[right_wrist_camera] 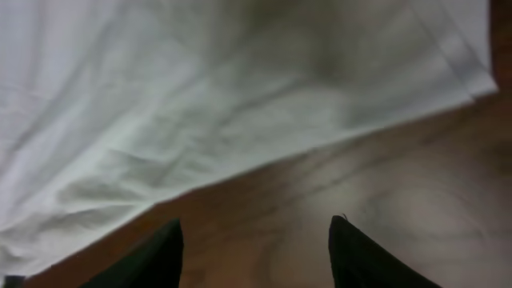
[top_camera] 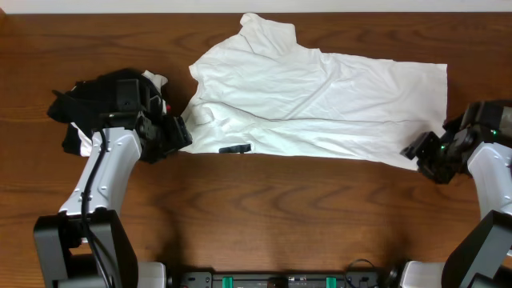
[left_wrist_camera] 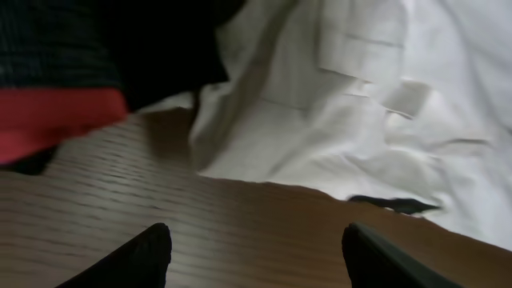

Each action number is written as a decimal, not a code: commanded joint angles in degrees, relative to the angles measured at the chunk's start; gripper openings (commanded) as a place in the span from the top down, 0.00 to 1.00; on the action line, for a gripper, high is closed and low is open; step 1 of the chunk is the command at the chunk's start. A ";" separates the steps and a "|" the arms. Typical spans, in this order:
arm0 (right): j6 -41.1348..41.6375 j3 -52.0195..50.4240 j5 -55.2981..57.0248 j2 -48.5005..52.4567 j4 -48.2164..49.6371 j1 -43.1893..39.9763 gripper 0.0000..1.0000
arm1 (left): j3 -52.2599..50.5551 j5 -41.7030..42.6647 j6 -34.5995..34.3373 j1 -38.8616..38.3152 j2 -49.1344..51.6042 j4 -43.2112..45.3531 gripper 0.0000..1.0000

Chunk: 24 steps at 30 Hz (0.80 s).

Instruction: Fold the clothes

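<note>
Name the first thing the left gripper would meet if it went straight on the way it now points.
The left gripper, jaws open, would probably meet the white T-shirt edge first, past a strip of table; depth is unclear.

Bare bench (top_camera: 272,216) runs along the whole near side from arm to arm, and passage there is free. The white T-shirt (top_camera: 320,96) covers the far middle, spanning the stretch between my arms. The black garments (top_camera: 88,100) are piled just behind my left fingers (left_wrist_camera: 152,256), blocking that side. My right fingers (right_wrist_camera: 160,256) stand apart over bare wood, with the shirt's edge just ahead.
</note>
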 commanded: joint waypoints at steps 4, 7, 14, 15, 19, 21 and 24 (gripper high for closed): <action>-1.09 0.61 3.69 0.17 -1.46 -0.17 0.42 | -2.45 -5.27 1.68 0.13 4.00 6.56 0.37; -1.09 0.61 3.72 0.17 -1.64 -0.17 0.42 | -2.45 -3.74 1.64 -0.50 7.32 8.79 0.47; -1.11 0.61 3.72 0.17 -1.66 -0.17 0.42 | -2.45 -2.97 1.44 -2.67 11.61 11.67 0.63; -1.11 0.61 3.72 0.17 -1.66 -0.17 0.42 | -2.43 -2.97 1.44 -2.75 11.58 11.87 0.64; -1.11 0.61 3.85 0.17 -1.68 -0.17 0.42 | -2.38 -4.13 1.49 -2.71 11.58 12.87 0.69; -1.09 0.61 4.35 0.17 -2.03 -0.17 0.43 | -2.38 -5.18 1.53 -2.73 11.58 12.83 0.76; -0.83 0.57 6.95 0.17 -3.34 -0.44 0.43 | -2.38 -5.14 1.51 -2.73 11.58 12.44 0.90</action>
